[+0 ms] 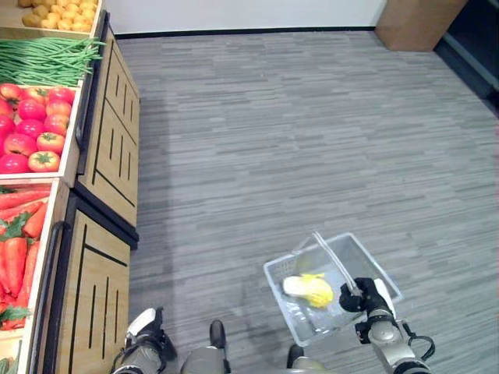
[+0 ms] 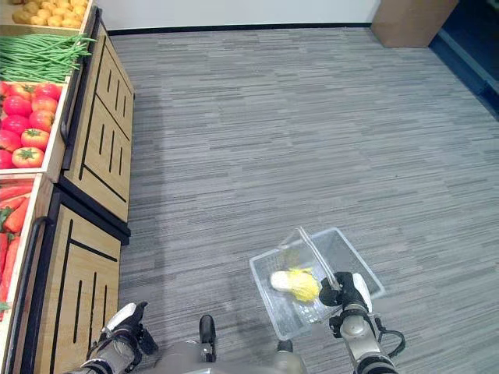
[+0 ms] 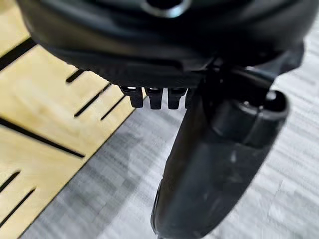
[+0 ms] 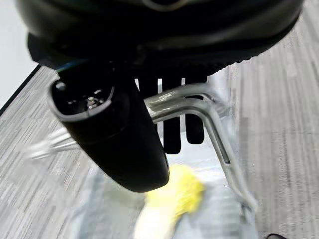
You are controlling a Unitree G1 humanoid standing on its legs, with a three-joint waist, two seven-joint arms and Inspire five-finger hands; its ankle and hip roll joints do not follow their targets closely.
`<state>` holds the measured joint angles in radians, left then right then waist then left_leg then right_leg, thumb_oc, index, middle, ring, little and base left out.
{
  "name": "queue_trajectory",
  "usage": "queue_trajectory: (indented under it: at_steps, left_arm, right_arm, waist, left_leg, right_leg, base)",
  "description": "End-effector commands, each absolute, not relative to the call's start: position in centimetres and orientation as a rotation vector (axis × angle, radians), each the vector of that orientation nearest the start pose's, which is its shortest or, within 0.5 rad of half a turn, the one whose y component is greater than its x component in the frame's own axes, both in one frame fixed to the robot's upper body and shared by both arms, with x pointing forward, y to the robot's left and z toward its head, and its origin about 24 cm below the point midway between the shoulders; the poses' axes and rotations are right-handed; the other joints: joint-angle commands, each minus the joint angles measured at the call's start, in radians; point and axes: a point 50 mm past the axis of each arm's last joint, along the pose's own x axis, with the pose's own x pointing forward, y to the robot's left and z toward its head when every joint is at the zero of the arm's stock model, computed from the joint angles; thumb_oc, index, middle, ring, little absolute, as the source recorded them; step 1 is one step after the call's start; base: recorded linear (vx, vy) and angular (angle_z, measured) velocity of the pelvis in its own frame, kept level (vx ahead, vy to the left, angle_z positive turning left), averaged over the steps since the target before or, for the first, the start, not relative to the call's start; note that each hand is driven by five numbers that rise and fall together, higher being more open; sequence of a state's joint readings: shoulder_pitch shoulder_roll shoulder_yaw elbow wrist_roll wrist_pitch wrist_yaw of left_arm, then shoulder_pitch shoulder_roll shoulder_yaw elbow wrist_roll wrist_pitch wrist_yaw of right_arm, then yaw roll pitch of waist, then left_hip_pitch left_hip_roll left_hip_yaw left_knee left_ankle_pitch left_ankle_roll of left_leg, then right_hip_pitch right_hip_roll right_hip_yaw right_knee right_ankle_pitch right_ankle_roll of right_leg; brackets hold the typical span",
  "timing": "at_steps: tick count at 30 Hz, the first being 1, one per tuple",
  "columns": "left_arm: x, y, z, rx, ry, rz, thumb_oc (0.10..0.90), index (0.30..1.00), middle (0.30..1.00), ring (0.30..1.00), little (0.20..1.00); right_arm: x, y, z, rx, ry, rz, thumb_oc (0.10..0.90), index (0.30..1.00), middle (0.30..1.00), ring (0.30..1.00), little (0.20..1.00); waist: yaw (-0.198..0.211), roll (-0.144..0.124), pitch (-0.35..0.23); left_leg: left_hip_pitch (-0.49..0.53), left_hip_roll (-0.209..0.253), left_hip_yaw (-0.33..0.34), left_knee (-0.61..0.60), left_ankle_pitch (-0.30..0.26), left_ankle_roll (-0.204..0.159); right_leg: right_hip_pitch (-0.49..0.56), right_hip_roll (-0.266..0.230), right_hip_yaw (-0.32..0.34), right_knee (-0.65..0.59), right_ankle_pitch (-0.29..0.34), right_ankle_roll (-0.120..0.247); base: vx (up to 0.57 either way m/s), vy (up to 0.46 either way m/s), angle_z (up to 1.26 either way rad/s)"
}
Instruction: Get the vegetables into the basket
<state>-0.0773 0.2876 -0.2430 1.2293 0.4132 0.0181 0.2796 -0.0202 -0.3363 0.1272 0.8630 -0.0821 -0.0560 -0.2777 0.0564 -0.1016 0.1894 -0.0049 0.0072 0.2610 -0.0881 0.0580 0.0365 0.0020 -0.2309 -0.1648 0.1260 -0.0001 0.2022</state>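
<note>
**Basket carried in right hand**

My right hand (image 1: 364, 294) is curled round the handle (image 4: 199, 102) of the clear basket (image 1: 366, 257). A yellow-white cabbage (image 1: 309, 289) lies inside. My left hand (image 3: 219, 149) hangs with fingers relaxed beside the wooden produce stand (image 1: 109, 156).

Running along the robot's left, a light wooden produce stand with black-slotted cabinet fronts (image 1: 109, 148) on grey striped carpet floor (image 1: 296, 140). Lying in its bins, from far to near: small yellow potatoes (image 1: 58, 12), long green beans (image 1: 43, 58), red tomatoes (image 1: 35, 128) and orange carrots (image 1: 19, 249). Standing at the far right, a brown wooden cabinet (image 1: 417, 22).
</note>
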Motion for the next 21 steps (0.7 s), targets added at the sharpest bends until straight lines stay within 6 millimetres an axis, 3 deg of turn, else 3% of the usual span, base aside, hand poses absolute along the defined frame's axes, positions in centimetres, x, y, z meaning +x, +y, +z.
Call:
queue_trajectory:
  at_steps: [1,3,4,7,9,10,14,17,21]
  left_arm:
    - [12.2,26.0,-14.4,0.951,1.063,-0.017,0.9,1.0,1.0,1.0,1.0]
    - [12.2,26.0,-14.4,0.952,1.065,-0.019,0.9,1.0,1.0,1.0,1.0]
    - [12.3,26.1,-14.3,0.953,1.062,-0.017,0.9,1.0,1.0,1.0,1.0]
    - [12.3,26.1,-14.4,0.95,1.068,-0.015,0.9,1.0,1.0,1.0,1.0]
    - [12.3,26.1,-14.4,0.956,1.072,-0.021,0.9,1.0,1.0,1.0,1.0]
    - [12.3,26.3,-14.3,0.96,1.075,-0.017,0.9,1.0,1.0,1.0,1.0]
    - [11.9,26.3,-14.4,0.951,1.089,-0.015,0.9,1.0,1.0,1.0,1.0]
    - [11.1,26.2,-14.7,0.938,1.114,-0.011,0.9,1.0,1.0,1.0,1.0]
    - [10.0,25.8,-15.2,0.911,1.147,-0.014,0.9,1.0,1.0,1.0,1.0]
  right_arm:
    - [20.9,-28.1,-6.5,-0.621,0.513,-0.306,0.4,0.3,0.3,0.3,0.3]
    - [21.0,-27.9,-6.5,-0.619,0.509,-0.301,0.4,0.3,0.3,0.3,0.3]
    - [20.9,-27.9,-6.5,-0.617,0.506,-0.297,0.4,0.3,0.3,0.3,0.3]
    - [20.9,-27.8,-6.4,-0.613,0.5,-0.293,0.4,0.3,0.3,0.3,0.3]
    - [20.8,-27.9,-6.4,-0.608,0.497,-0.299,0.4,0.3,0.3,0.3,0.3]
    - [20.8,-27.9,-6.2,-0.608,0.485,-0.298,0.4,0.3,0.3,0.3,0.3]
    - [20.9,-27.9,-5.9,-0.617,0.472,-0.288,0.4,0.3,0.3,0.3,0.3]
    - [20.7,-28.2,-6.1,-0.625,0.488,-0.28,0.4,0.3,0.3,0.3,0.3]
    - [20.8,-28.9,-5.6,-0.644,0.477,-0.28,0.4,0.3,0.3,0.3,0.3]
  waist:
    - [0.0,0.001,0.029]
    - [-0.005,0.007,0.033]
    - [-0.02,0.018,0.041]
    - [-0.033,0.026,0.048]
    - [-0.054,0.028,0.055]
    - [-0.076,0.02,0.06]
    - [-0.085,0.017,0.058]
    - [-0.078,0.013,0.041]
    - [-0.069,0.024,0.023]
  left_leg:
    - [0.01,0.025,-0.032,0.06,-0.08,-0.006]
    - [0.022,0.024,-0.042,0.059,-0.087,-0.005]
    - [0.042,0.026,-0.063,0.056,-0.09,-0.006]
    - [0.063,0.031,-0.082,0.052,-0.097,-0.013]
    - [0.084,0.031,-0.114,0.052,-0.111,-0.024]
    - [0.109,0.029,-0.149,0.058,-0.13,-0.038]
    - [0.136,0.034,-0.177,0.067,-0.151,-0.05]
    - [0.151,0.051,-0.191,0.083,-0.166,-0.065]
    - [0.149,0.1,-0.212,0.087,-0.145,-0.095]
  right_leg:
    - [-0.029,-0.037,0.053,0.206,0.181,0.035]
    - [-0.051,-0.027,0.065,0.223,0.172,0.029]
    - [-0.101,0.008,0.094,0.221,0.142,0.011]
    - [-0.122,0.026,0.105,0.178,0.089,-0.002]
    - [-0.14,0.053,0.147,0.082,0.061,-0.004]
    - [-0.166,0.074,0.211,-0.025,0.089,0.005]
    - [-0.188,0.067,0.199,-0.06,0.128,0.011]
    - [-0.141,0.073,0.171,-0.079,0.112,-0.005]
    - [-0.11,0.108,0.12,-0.082,0.084,-0.036]
  base:
    - [0.05,0.089,-0.12]
    - [0.09,0.044,0.17]
    - [0.11,0.017,0.31]
    - [0.13,-0.039,0.31]
    - [0.22,-0.152,0.41]
    - [0.23,-0.169,0.52]
    - [0.18,-0.154,0.56]
    - [0.15,-0.206,0.5]
    - [0.13,-0.252,0.17]
